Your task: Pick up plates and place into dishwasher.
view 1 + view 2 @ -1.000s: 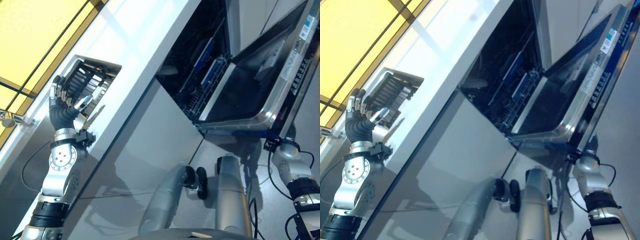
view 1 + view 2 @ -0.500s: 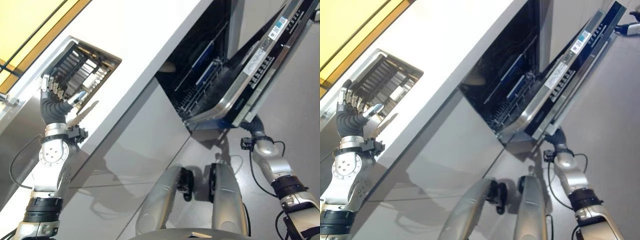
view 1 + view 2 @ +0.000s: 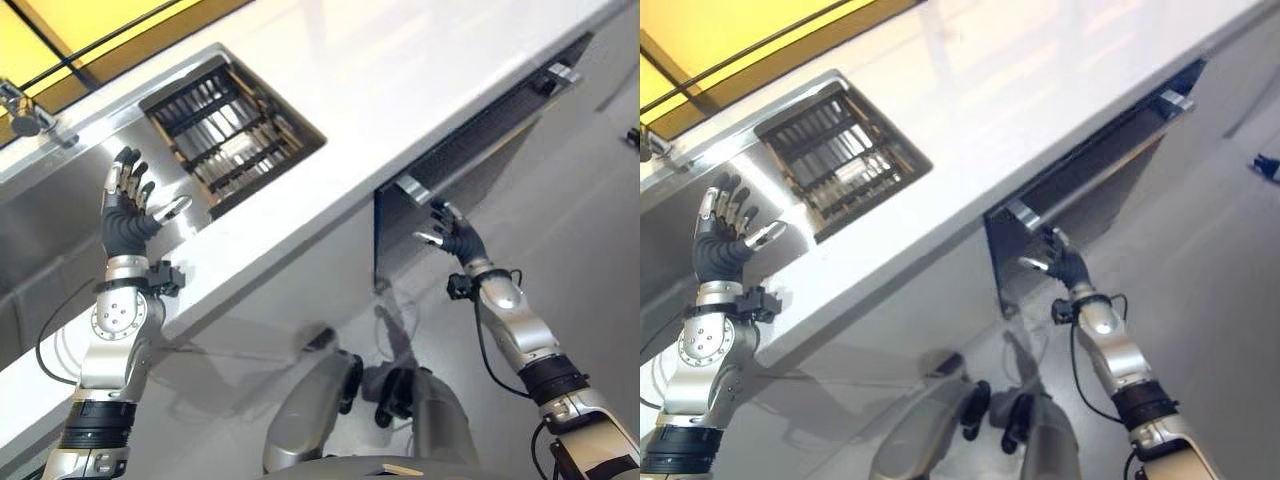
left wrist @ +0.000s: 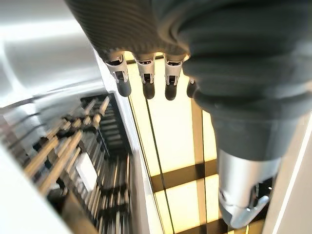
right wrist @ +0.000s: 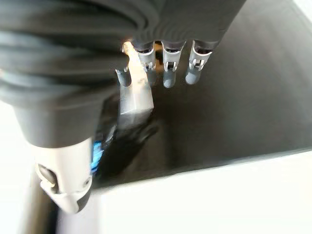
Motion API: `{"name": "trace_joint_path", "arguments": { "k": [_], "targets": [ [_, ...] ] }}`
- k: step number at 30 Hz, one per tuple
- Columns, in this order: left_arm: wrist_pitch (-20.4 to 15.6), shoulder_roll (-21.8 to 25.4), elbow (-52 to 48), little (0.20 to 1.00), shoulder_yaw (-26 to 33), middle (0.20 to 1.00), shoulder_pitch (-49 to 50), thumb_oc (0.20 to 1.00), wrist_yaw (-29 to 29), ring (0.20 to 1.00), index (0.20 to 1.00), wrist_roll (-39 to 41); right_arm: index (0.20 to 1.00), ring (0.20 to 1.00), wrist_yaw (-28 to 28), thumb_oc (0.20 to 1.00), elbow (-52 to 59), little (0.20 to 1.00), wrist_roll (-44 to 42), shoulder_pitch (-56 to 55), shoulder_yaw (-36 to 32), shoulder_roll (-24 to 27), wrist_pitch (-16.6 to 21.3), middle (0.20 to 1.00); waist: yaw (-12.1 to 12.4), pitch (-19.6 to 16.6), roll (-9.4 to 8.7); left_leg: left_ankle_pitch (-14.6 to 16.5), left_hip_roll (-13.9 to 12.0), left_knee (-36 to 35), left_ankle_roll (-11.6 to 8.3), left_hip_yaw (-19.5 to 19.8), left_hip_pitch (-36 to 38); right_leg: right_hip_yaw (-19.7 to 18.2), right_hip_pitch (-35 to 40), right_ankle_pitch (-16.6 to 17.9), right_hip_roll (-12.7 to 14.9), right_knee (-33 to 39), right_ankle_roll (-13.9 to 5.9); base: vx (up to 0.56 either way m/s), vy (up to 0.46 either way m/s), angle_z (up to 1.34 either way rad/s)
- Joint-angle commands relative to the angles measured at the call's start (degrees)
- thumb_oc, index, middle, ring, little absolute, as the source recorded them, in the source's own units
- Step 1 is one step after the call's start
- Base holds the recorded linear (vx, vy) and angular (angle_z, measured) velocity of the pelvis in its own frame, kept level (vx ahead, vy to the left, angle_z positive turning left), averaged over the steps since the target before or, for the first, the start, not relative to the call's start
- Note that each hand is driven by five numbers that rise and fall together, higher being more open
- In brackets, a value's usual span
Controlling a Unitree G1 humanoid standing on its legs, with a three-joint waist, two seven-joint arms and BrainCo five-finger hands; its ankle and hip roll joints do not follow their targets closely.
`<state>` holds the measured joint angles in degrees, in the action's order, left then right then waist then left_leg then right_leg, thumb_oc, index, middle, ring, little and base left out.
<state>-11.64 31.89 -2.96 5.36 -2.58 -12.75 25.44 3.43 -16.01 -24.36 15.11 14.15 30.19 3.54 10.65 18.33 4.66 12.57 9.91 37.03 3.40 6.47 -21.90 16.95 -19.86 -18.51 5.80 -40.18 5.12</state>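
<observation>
White counter (image 3: 400, 90); both hands, left (image 3: 128, 212) by rack (image 3: 225, 135), right (image 3: 455, 235) seemingly touching dishwasher door (image 3: 1090, 170), open-fingered.

1. A countertop (image 3: 400, 90) runs across the scene, with a sink (image 3: 60, 230) set into it at the robot's left.
2. A dish rack (image 3: 232, 130) sits in the sink, at its end nearer the middle of the counter.
3. A faucet (image 3: 20, 112) stands behind the sink, at the far left.
4. A dishwasher door (image 3: 470, 150) sits under the counter's front edge, right of the sink.
5. The left hand (image 3: 130, 215) is raised over the sink, just beside the rack.
6. The right hand (image 3: 452, 235) is in front of the door, just below its handle (image 3: 412, 189).
</observation>
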Motion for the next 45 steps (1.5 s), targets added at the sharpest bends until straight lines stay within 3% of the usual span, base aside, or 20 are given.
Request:
{"name": "trace_joint_path", "arguments": {
  "k": [1, 7, 12, 18, 23, 25, 28, 30, 32, 35, 36, 37, 38, 41, 45],
  "targets": [
    [4.7, -3.5, 8.3, 1.0, -7.2, 1.0, 10.8, 1.0, 1.9, 1.0, 1.0, -3.7, 1.0, 1.0, -6.3, 1.0, 13.1, 1.0, -2.5, 4.7, -1.7, -2.3, 7.4, 1.0, 2.2, -1.2, -5.05, -3.5, 0.1, -6.4, 1.4, 0.1, 1.8, -6.5, 3.5, 8.0, 0.0, 5.4, -5.2, 0.16, -0.039, 0.08],
    [5.3, -3.6, 7.5, 1.0, -6.1, 1.0, 12.3, 1.0, 3.6, 1.0, 1.0, -3.7, 1.0, 1.0, -10.6, 1.0, 16.8, 1.0, -5.3, 1.7, -0.6, -2.0, 6.2, 1.0, 2.9, -7.5, -7.79, -8.7, -2.1, -22.0, 0.24, 2.6, 12.1, -4.9, 14.6, 13.3, -1.3, 22.9, -6.57, 0.13, -0.045, 0.05],
    [5.5, -4.5, 6.7, 1.0, -5.7, 1.0, 12.5, 1.0, 3.4, 1.0, 1.0, -3.4, 1.0, 1.0, -7.9, 1.0, 17.9, 1.0, -4.7, -1.1, -2.0, -1.2, 7.3, 1.0, 2.0, -12.0, -8.81, -11.3, -3.6, -29.8, -0.42, 1.6, 17.0, -5.0, 19.4, 16.4, -2.2, 31.1, -7.18, 0.0, -0.032, 0.03],
    [3.5, -6.3, 7.3, 1.0, -5.5, 1.0, 11.8, 1.0, 0.3, 1.0, 1.0, -4.5, 1.0, 1.0, -2.8, 1.0, 17.1, 1.0, -2.7, -7.5, -5.7, -4.0, 10.6, 1.0, -0.3, -15.2, -8.44, -12.6, -4.7, -34.9, -0.83, 0.3, 20.3, -5.9, 21.2, 18.2, -3.2, 34.2, -7.43, -0.07, -0.028, -0.01],
    [3.2, -6.5, 7.5, 1.0, -7.4, 1.0, 10.8, 1.0, 4.1, 1.0, 1.0, -8.2, 1.0, 1.0, 2.8, 1.0, 12.6, 1.0, 1.2, -11.8, -6.3, -7.4, 9.9, 1.0, -2.4, -16.4, -7.72, -12.9, -5.3, -36.4, -1.27, -0.5, 21.5, -6.5, 21.9, 17.9, -3.7, 35.3, -7.13, -0.09, -0.022, -0.03],
    [2.4, -6.0, 6.9, 1.0, -9.0, 1.0, 10.6, 1.0, 6.0, 1.0, 1.0, -9.5, 1.0, 1.0, 2.6, 1.0, 11.1, 1.0, 3.4, -13.8, -6.0, -8.2, 9.4, 1.0, -3.3, -16.6, -7.42, -12.9, -5.6, -36.9, -1.36, -0.9, 21.9, -6.9, 22.0, 17.6, -4.0, 35.7, -7.0, -0.09, -0.007, -0.04],
    [4.2, -6.3, 5.9, 1.0, -9.4, 1.0, 10.9, 1.0, 6.8, 1.0, 1.0, -6.9, 1.0, 1.0, -0.5, 1.0, 10.7, 1.0, 2.8, -15.8, -5.7, -7.8, 9.1, 1.0, -3.9, -16.8, -6.99, -13.3, -5.9, -37.7, -1.58, -1.1, 22.2, -6.9, 22.5, 17.3, -4.1, 36.8, -6.92, -0.07, 0.003, -0.15],
    [4.0, -7.0, 6.1, 1.0, -9.6, 1.0, 10.9, 1.0, 7.0, 1.0, 1.0, -5.9, 1.0, 1.0, -3.2, 1.0, 11.4, 1.0, 2.6, -16.8, -5.1, -8.1, 11.0, 1.0, -4.1, -16.9, -6.83, -13.6, -6.1, -38.3, -1.92, -1.3, 22.5, -6.7, 23.0, 17.3, -4.1, 38.0, -6.89, -0.06, -0.008, -0.07],
    [4.1, -7.6, 5.5, 1.0, -10.3, 1.0, 10.5, 1.0, 6.9, 1.0, 1.0, -6.7, 1.0, 1.0, -0.8, 1.0, 13.2, 1.0, 3.4, -16.4, -5.0, -8.0, 12.3, 1.0, -4.0, -16.9, -6.78, -13.9, -6.3, -38.6, -2.15, -1.3, 22.6, -6.3, 23.4, 17.1, -4.2, 38.7, -6.72, -0.05, -0.015, -0.05],
    [3.9, -8.5, 5.4, 1.0, -11.0, 1.0, 10.2, 1.0, 5.8, 1.0, 1.0, -7.4, 1.0, 1.0, 14.0, 1.0, 15.8, 1.0, 6.5, -14.7, -7.1, -7.3, 12.1, 1.0, -4.0, -16.9, -6.63, -13.9, -6.4, -38.8, -2.31, -1.2, 22.7, -6.1, 23.5, 16.7, -4.2, 38.6, -6.58, -0.04, 0.0, 0.01],
    [3.8, -8.6, 5.3, 1.0, -11.0, 1.0, 10.2, 1.0, 5.5, 1.0, 1.0, -7.5, 1.0, 1.0, 15.8, 1.0, 16.0, 1.0, 6.8, -14.6, -7.3, -7.3, 12.2, 1.0, -3.9, -16.8, -6.59, -13.9, -6.4, -38.8, -2.32, -1.2, 22.7, -6.1, 23.5, 16.7, -4.2, 38.5, -6.58, -0.05, 0.026, 0.03],
    [2.9, -8.9, 5.4, 1.0, -11.4, 1.0, 10.5, 1.0, 3.7, 1.0, 1.0, -7.4, 1.0, 1.0, 22.8, 1.0, 17.4, 1.0, 7.0, -14.2, -9.2, -7.6, 12.4, 1.0, -4.3, -16.9, -6.33, -13.8, -6.5, -39.0, -2.28, -1.4, 22.9, -6.3, 23.4, 16.5, -4.4, 38.3, -6.58, -0.05, 0.039, 0.0],
    [2.5, -8.9, 5.4, 1.0, -11.5, 1.0, 10.7, 1.0, 2.6, 1.0, 1.0, -7.0, 1.0, 1.0, 24.2, 1.0, 18.3, 1.0, 7.5, -14.3, -10.1, -7.8, 13.1, 1.0, -4.5, -16.9, -6.12, -13.6, -6.5, -39.1, -2.21, -1.4, 23.0, -6.7, 23.4, 16.3, -4.5, 38.3, -6.57, -0.05, 0.05, 0.0],
    [2.0, -8.9, 5.8, 1.0, -11.6, 1.0, 10.2, 1.0, 0.4, 1.0, 1.0, -4.7, 1.0, 1.0, 21.6, 1.0, 22.1, 1.0, 10.3, -13.6, -10.2, -6.7, 15.7, 1.0, -4.5, -17.0, -5.61, -13.5, -6.3, -39.2, -2.11, -1.1, 23.2, -7.0, 23.5, 16.1, -4.5, 38.5, -6.61, -0.02, 0.055, -0.01],
    [2.4, -9.6, 5.7, 1.0, -11.0, 1.0, 9.2, 1.0, 0.5, 1.0, 1.0, -0.9, 1.0, 1.0, 10.1, 1.0, 27.1, 1.0, 9.2, -11.7, -8.0, -4.5, 17.2, 1.0, -3.6, -17.4, -5.85, -13.2, -5.6, -38.2, -2.17, 0.0, 22.9, -6.5, 23.7, 16.1, -4.0, 38.7, -6.79, 0.01, 0.047, 0.01]
  ]
}}
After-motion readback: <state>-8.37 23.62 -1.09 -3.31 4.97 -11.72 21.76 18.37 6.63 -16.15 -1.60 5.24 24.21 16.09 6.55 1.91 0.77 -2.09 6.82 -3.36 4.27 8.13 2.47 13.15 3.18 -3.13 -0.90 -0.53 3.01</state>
